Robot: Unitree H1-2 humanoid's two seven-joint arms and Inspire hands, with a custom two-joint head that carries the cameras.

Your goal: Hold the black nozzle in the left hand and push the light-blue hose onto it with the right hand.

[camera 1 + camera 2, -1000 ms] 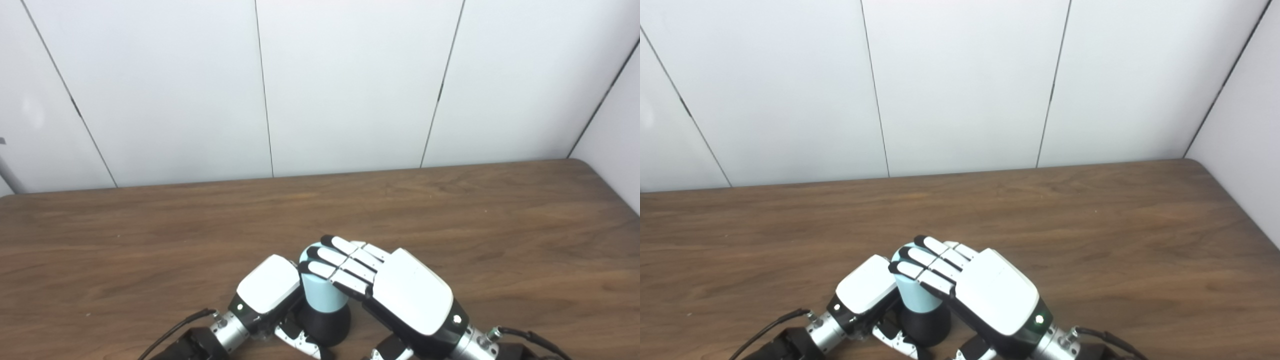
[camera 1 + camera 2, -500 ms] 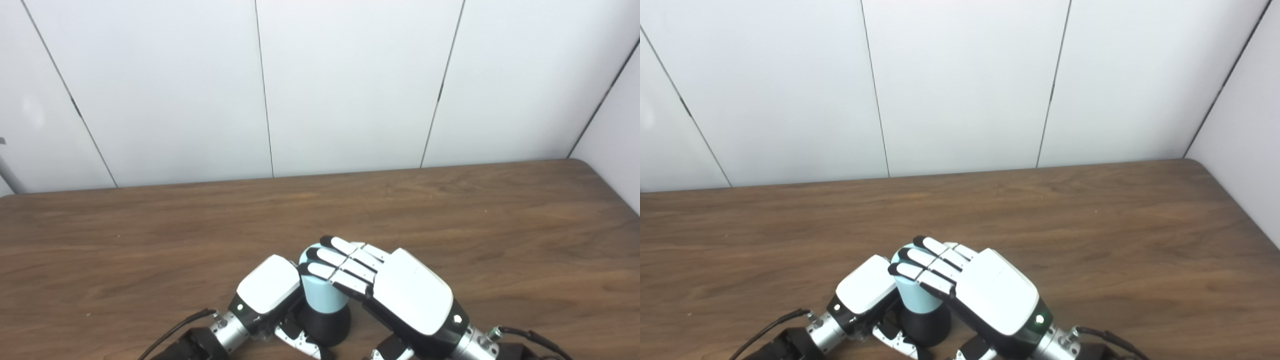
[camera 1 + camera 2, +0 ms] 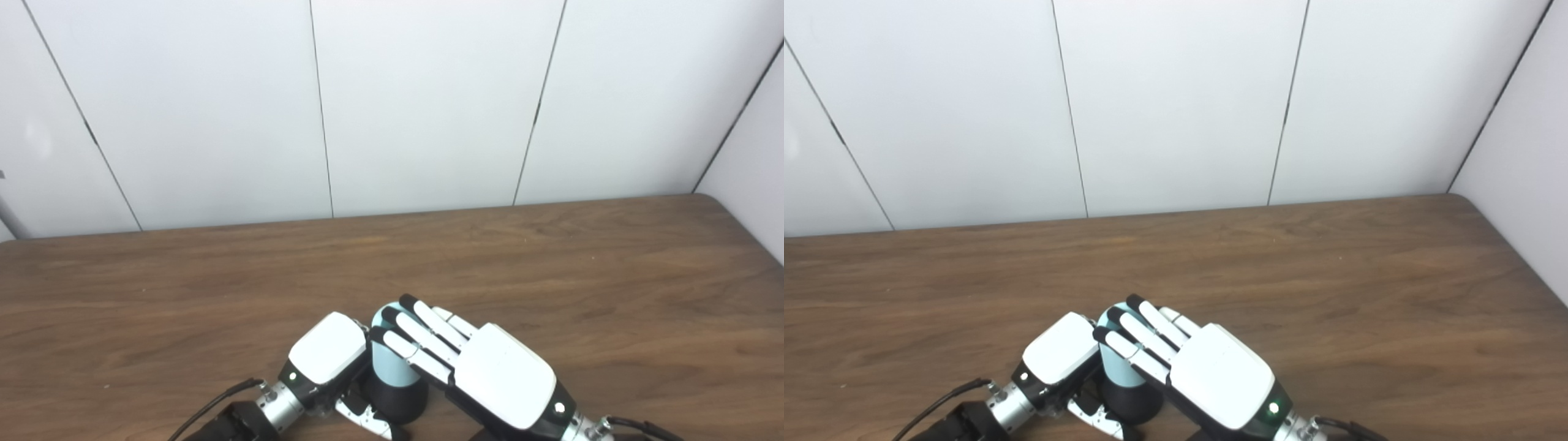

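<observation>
Left eye view: light-blue hose (image 3: 387, 367) stands upright on black nozzle (image 3: 397, 401), near table (image 3: 551, 263) edge. Looks a stiff, smooth sleeve, probably light; best gripped round its sides. Left hand (image 3: 327, 349) wraps the nozzle.

Right eye view: right hand (image 3: 1206, 367) lies over the hose, fingers (image 3: 1139, 334) nearly straight, grip uncertain. Nothing obstructs.
</observation>
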